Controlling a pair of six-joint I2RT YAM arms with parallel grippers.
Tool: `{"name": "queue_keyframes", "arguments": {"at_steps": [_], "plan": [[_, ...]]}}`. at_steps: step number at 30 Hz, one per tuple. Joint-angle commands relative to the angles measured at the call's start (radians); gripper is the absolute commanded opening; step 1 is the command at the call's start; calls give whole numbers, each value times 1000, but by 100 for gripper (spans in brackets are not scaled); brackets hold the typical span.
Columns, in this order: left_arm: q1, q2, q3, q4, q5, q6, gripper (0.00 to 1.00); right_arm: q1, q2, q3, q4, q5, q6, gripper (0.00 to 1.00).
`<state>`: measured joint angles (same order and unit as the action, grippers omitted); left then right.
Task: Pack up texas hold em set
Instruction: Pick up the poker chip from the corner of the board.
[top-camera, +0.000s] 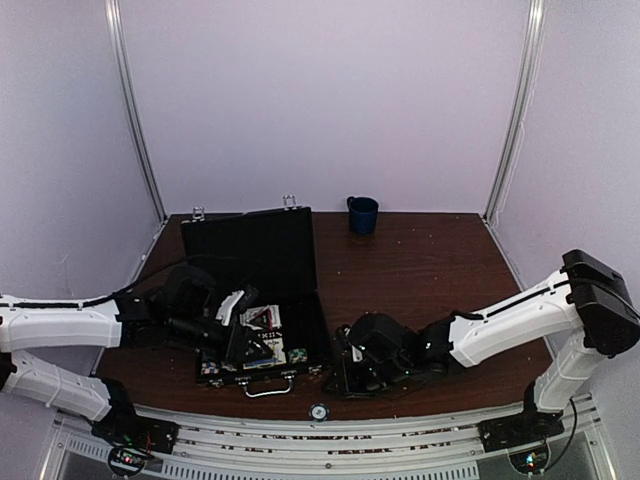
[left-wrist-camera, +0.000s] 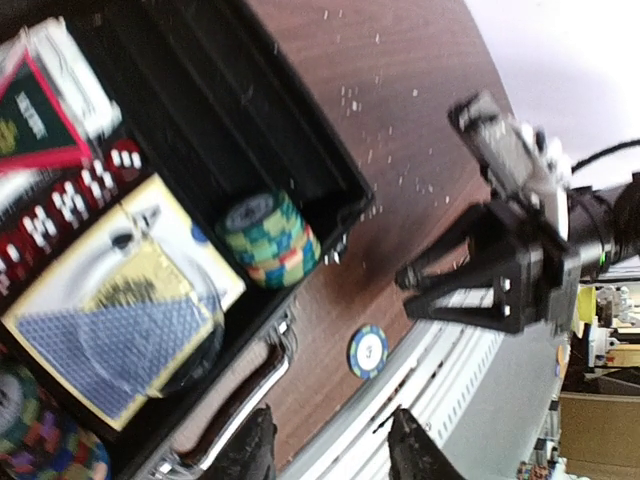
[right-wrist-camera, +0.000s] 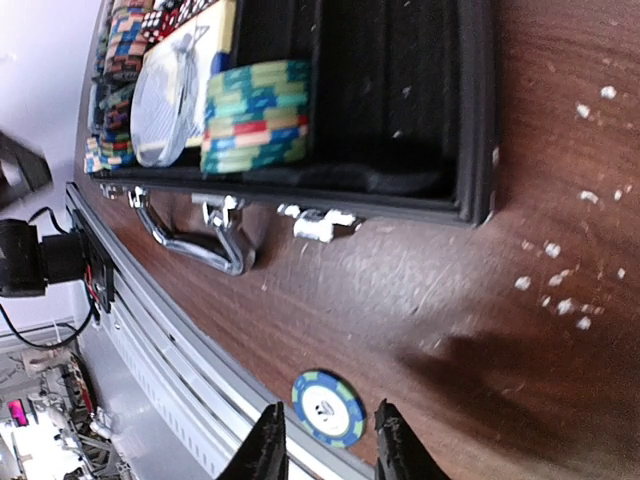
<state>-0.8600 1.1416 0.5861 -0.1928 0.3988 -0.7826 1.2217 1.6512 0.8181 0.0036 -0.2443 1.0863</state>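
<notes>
A lone striped chip (right-wrist-camera: 327, 406) lies by the surface's near edge, just ahead of the right gripper (right-wrist-camera: 325, 452), whose jaws stand apart and empty. Beyond, the black case (top-camera: 255, 255) lies open left of centre, holding chip stacks (right-wrist-camera: 255, 115), cards (left-wrist-camera: 120, 330) and red dice (left-wrist-camera: 60, 205), with the left gripper (left-wrist-camera: 330, 450) parted and empty above its near part. A blue mug (top-camera: 362, 215) stands at the far edge.

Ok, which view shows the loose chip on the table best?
Right wrist view: the chip is largest there, blue-green rim and white centre clear, lying flat in front of the case. Left wrist shows the chip smaller; the top view gives the chip only as a tiny disc.
</notes>
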Motion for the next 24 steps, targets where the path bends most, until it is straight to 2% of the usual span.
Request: {"name": "queue_keyframes", "arguments": {"at_steps": [1,13,24], "plan": [[-53,-4,-41,77,7,-154,39,-28,34,-35,133,-68,15,29],[-170,162,-56,248,-9,-254,35,-26,128,-94,318,-183,26,28],[-228,224,-54,269,-8,-282,34,5,176,-74,323,-226,22,27]]}}
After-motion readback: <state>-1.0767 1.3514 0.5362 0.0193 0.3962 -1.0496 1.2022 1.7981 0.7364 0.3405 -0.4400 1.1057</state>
